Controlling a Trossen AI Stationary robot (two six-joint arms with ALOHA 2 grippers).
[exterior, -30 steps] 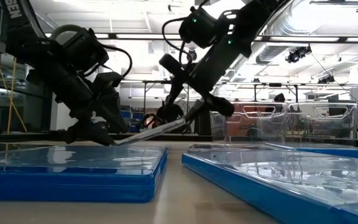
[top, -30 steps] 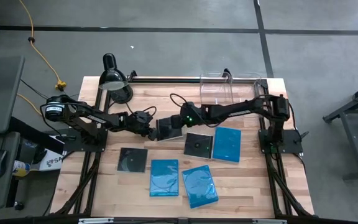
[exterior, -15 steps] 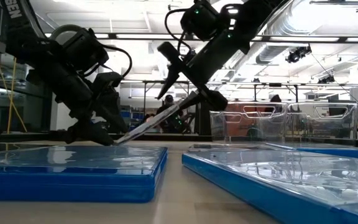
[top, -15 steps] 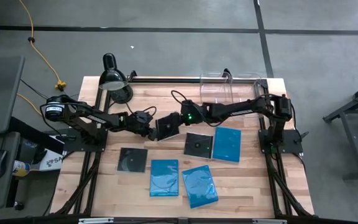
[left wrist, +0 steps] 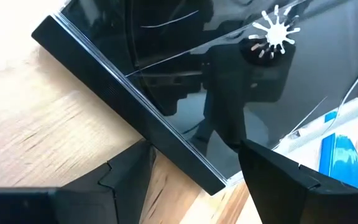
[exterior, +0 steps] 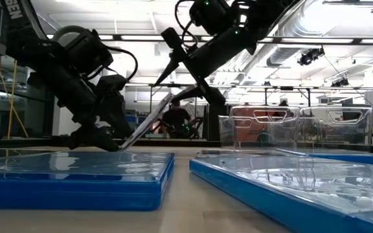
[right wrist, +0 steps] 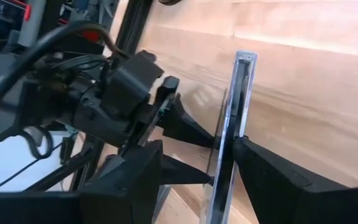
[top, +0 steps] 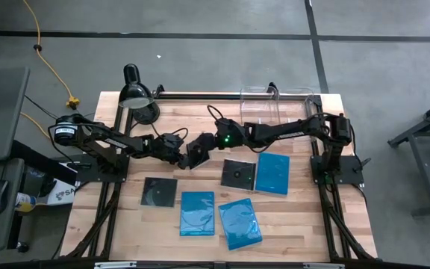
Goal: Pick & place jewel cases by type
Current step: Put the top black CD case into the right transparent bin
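A glossy black jewel case (top: 195,152) stands tilted between my two grippers, its lower edge on the table and its upper edge raised toward the table's right. My left gripper (top: 179,152) is open at the lower edge, low on the table. My right gripper (top: 204,146) is open with the raised edge (right wrist: 232,124) between its fingers. Two more black cases (top: 160,192) (top: 238,174) and three blue ones (top: 272,173) (top: 198,213) (top: 240,223) lie flat on the table. My left gripper comes slanting down from the table's left, and its two spread fingertips (left wrist: 143,152) stand against the case's lower edge (left wrist: 166,146), which rests on the table. My right gripper comes slanting down from the table's right. One finger (right wrist: 272,174) lies against the case's face turned to the right, near the raised edge (right wrist: 236,134). The other finger (right wrist: 135,180) stands apart from the case.
Two clear plastic bins (top: 278,104) stand at the far edge on the right. A black desk lamp (top: 139,97) stands at the far left corner. In the low view the blue cases (exterior: 70,175) (exterior: 290,188) fill the foreground.
My right gripper has risen and gone toward the table's left. The black case has tipped from a shallow slant to a steep one. Its raised edge has gone up with the gripper, and its lower edge has stayed at my left gripper.
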